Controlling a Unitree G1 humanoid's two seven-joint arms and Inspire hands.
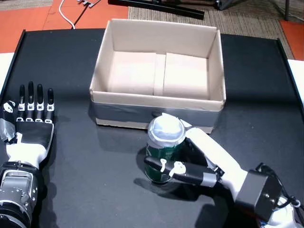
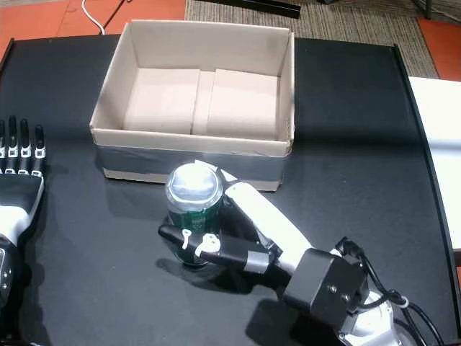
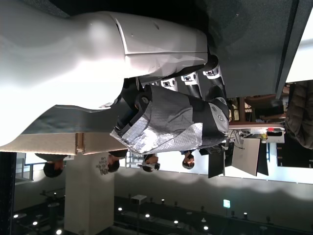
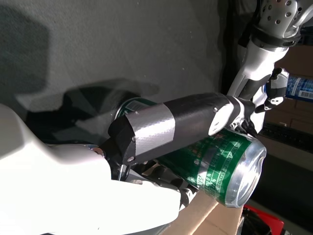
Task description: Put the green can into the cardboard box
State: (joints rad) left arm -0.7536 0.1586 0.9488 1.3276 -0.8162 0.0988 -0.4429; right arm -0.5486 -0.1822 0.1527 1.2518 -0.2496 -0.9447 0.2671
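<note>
Black table lies bare around right hand open around green can beside cardboard box.

A black surface fills both head views. Beyond it, orange floor lies at 11 o'clock and grey carpet at 1 o'clock.

The black table is looked down upon steeply from the robot's head in both head views, with the cardboard box toward 12 o'clock and the right hand toward 5 o'clock; nearly the same ground is shared, slightly offset sideways. The left wrist view is upside down, held close against the left hand. The right wrist view is pressed close to the green can.
</note>
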